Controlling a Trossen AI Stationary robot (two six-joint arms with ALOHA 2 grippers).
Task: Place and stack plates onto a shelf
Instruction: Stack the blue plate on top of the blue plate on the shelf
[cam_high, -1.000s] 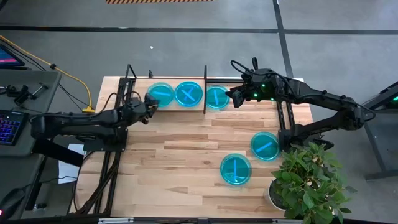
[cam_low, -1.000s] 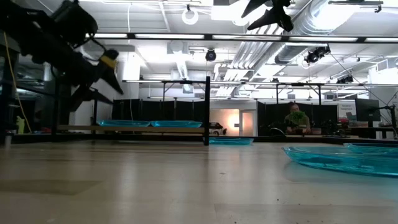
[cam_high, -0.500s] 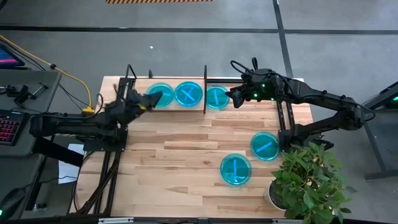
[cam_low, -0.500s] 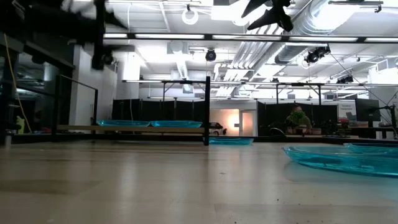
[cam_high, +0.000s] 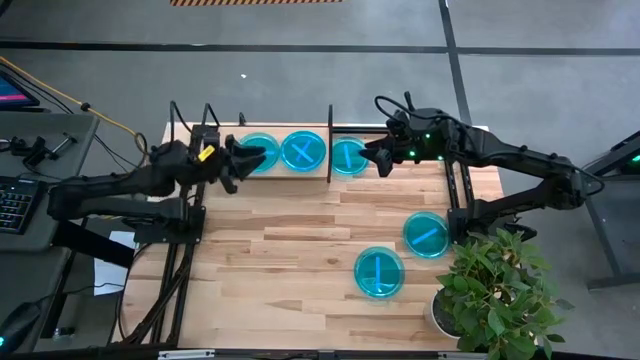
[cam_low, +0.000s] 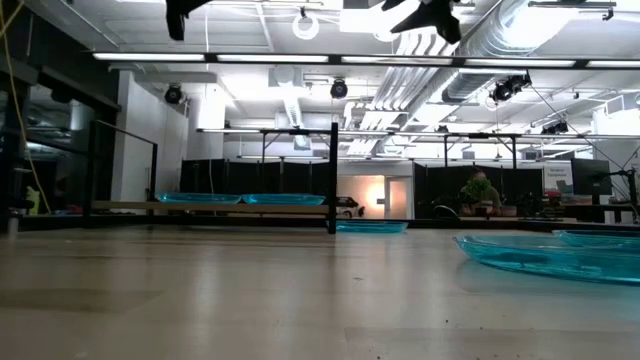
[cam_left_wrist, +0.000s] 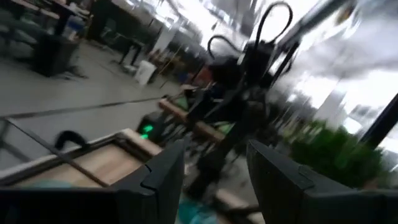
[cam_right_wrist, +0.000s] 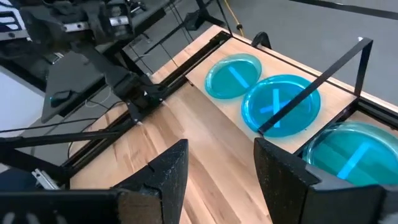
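Observation:
Two spots on the shelf (cam_high: 226, 133) and one on the tabletop hold cyan plates: a single left plate (cam_high: 260, 152), a middle pair (cam_high: 303, 150) stacked with stripes crossed, and one plate (cam_high: 348, 156) right of the black divider (cam_high: 330, 135). Two more plates (cam_high: 426, 235) (cam_high: 380, 272) lie flat on the tabletop. My left gripper (cam_high: 240, 160) (cam_left_wrist: 216, 149) is open and empty, raised high beside the left plate. My right gripper (cam_high: 376, 160) (cam_right_wrist: 221, 146) is open and empty, hovering high beside the tabletop plate right of the divider.
A potted plant (cam_high: 495, 290) crowds the table's near right corner, close to the two loose plates. The shelf's black rod frame (cam_right_wrist: 311, 87) stands over the shelf plates. Bare planks (cam_high: 280, 240) span the table's middle and left. A keyboard desk (cam_high: 20, 190) stands off the left edge.
My left gripper has risen sharply near the shelf's left plate and tipped upward; in the low view it climbs to the top of the picture. The plates have stayed put.

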